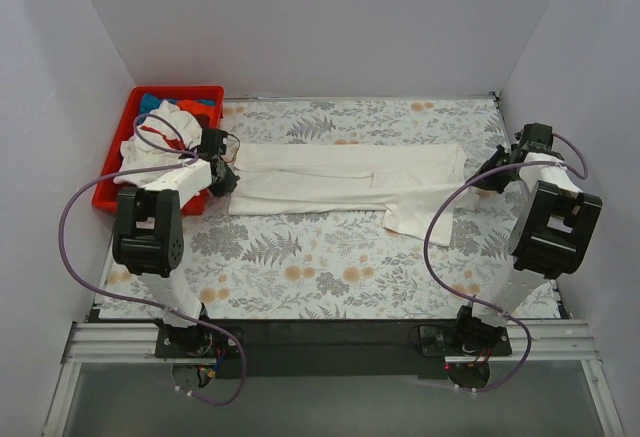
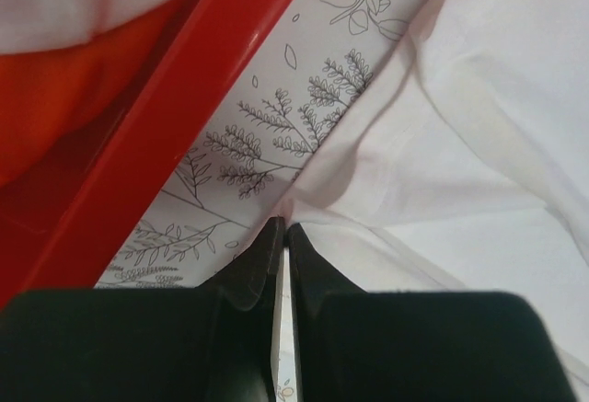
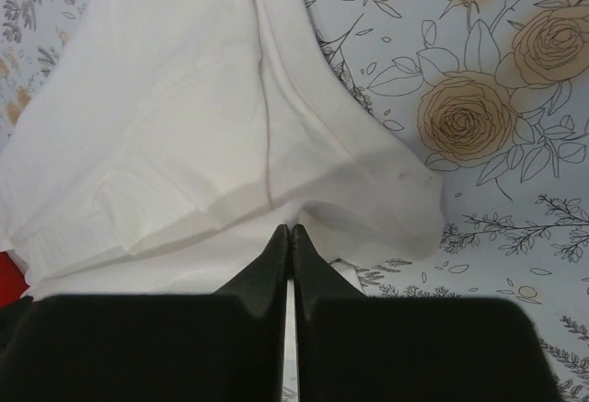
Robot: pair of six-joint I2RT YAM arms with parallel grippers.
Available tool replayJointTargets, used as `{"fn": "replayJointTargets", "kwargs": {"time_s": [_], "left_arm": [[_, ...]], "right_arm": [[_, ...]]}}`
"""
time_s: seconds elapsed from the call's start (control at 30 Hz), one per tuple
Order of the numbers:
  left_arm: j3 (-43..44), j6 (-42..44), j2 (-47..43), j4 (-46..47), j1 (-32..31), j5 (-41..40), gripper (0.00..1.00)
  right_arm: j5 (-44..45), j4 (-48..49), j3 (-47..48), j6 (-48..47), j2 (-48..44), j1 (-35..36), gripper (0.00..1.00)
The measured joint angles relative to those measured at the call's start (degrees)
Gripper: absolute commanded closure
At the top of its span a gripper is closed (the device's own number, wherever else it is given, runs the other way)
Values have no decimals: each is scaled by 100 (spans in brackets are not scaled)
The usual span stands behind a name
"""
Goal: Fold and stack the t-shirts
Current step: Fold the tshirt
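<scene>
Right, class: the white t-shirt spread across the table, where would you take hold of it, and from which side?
Take the white t-shirt by its two short ends, one arm coming in from each side. It lies flat as a long band running left to right, so each end's edge faces outward toward its arm. The left fingers and right fingers sit at those ends, shut.
</scene>
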Motion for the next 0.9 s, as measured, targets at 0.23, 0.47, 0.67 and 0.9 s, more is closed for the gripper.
{"fn": "replayJointTargets", "kwargs": {"time_s": [0.23, 0.47, 0.67, 0.9], "left_arm": [[48, 142, 243, 175, 0, 7, 86], [48, 332, 142, 280, -15, -28, 50], [-79, 490, -675, 271, -317, -269, 37], [-940, 686, -2356, 317, -942, -586, 37]], "right_arm": [[157, -7, 2, -129, 223, 2, 82], [634, -83, 197, -428, 201, 184, 53], [1471, -310, 262, -752, -481, 861, 45], [2087, -319, -468, -1019, -1878, 2033, 43]]}}
